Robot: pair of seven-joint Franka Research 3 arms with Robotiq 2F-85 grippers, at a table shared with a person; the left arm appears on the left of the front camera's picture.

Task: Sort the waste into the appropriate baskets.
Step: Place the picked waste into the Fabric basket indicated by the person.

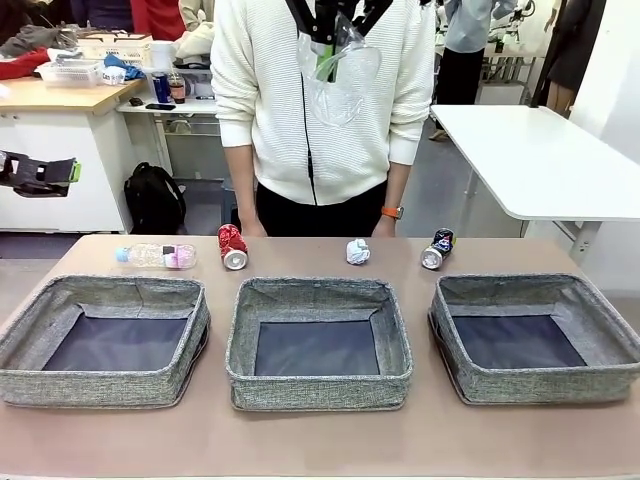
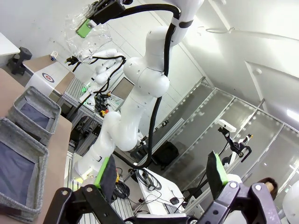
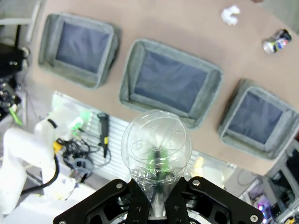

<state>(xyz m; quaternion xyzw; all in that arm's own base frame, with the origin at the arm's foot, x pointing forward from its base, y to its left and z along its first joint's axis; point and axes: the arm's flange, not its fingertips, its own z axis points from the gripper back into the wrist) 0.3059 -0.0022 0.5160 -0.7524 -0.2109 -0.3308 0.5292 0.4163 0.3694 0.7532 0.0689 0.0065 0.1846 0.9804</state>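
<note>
Sorting is judged to have barely begun. In the front view, the left grey woven fabric basket (image 1: 100,385), the middle basket (image 1: 318,392) and the right basket (image 1: 540,385) are seen with bare dark bottoms. Behind them, four pieces are left in a row on the brown counter (image 1: 320,445): a clear plastic bottle with a blue cap (image 1: 155,256), a crushed red can (image 1: 232,246), a crumpled white paper ball (image 1: 358,251) and a dark blue-black can (image 1: 437,249). A clear plastic cup (image 1: 342,72) is held high over the counter's middle by the right pincer (image 1: 330,40). The left pincer (image 1: 62,173) is seen at the left edge.

In the left wrist view, the left pincer (image 2: 161,179) is shown with its jaws spread apart and nothing between them.

In the right wrist view, the right pincer (image 3: 156,205) is clamped on the cup (image 3: 156,144), with all three baskets well below. No piece has yet been dropped in.
</note>
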